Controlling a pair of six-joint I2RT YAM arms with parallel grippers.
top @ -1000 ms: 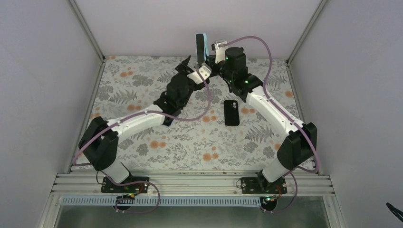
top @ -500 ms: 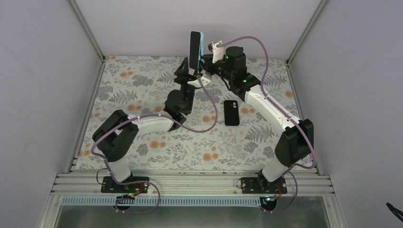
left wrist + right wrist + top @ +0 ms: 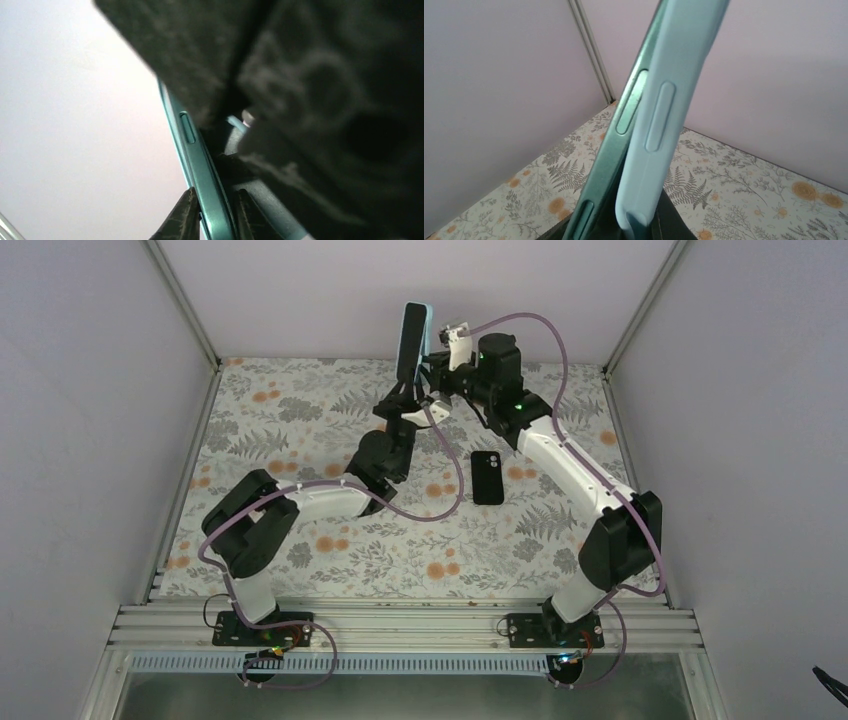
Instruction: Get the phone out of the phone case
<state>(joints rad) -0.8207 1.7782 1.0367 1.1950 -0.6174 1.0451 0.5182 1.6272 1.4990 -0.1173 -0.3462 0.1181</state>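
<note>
A green phone (image 3: 611, 150) stands upright in the air at the back centre, partly peeled out of its light blue phone case (image 3: 664, 125). In the top view the phone's dark face (image 3: 408, 340) points left and the case rim (image 3: 425, 332) lies behind it. My right gripper (image 3: 634, 229) is shut on the case's lower end, reaching in from the right (image 3: 437, 360). My left gripper (image 3: 215, 216) is shut on the phone's thin green edge (image 3: 202, 165), coming up from below (image 3: 405, 402). A gap shows between phone and case at the bottom.
A black phone-shaped slab (image 3: 487, 477) lies flat on the floral table cover (image 3: 300, 420), right of centre under the right arm. White walls and metal corner posts (image 3: 185, 300) close in the back and sides.
My left arm has turned under the phone, and its jaws have gone from open to shut on the phone's edge. The phone and case shifted slightly left.
</note>
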